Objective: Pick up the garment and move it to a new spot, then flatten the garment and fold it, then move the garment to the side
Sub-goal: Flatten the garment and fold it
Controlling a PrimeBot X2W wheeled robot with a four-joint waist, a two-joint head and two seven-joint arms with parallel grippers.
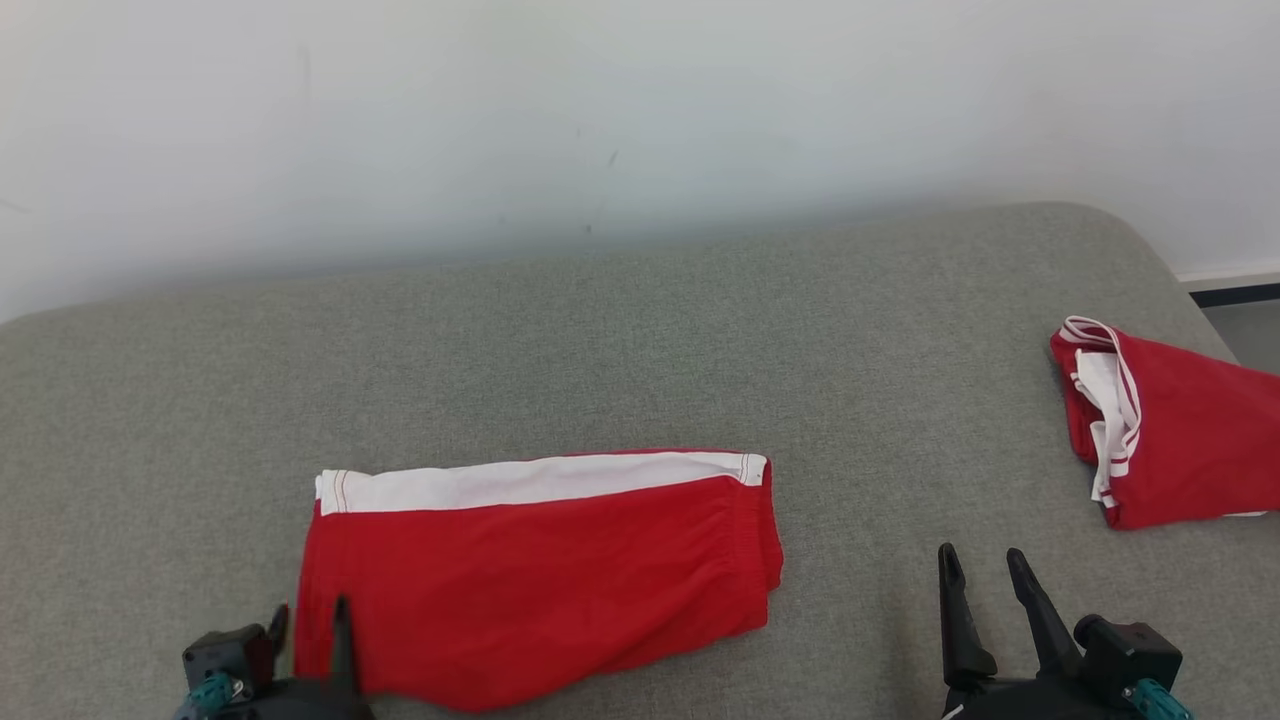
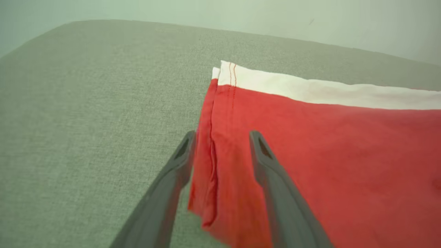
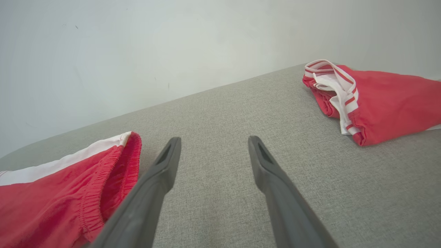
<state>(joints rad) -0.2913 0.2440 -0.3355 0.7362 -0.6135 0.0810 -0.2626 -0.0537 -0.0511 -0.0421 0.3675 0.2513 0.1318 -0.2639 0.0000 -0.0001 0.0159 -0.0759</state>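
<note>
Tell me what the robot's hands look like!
Each hand is a gripper, the left gripper and the right gripper, with two long, dark grey fingers that narrow to thin tips. Near each tip is a little slot-shaped hollow. Behind them sit blocky black bases with small teal parts.

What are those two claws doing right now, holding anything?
Left gripper: open, fingers astride the shorts' edge, not gripping it.
Right gripper: open, empty.
</note>
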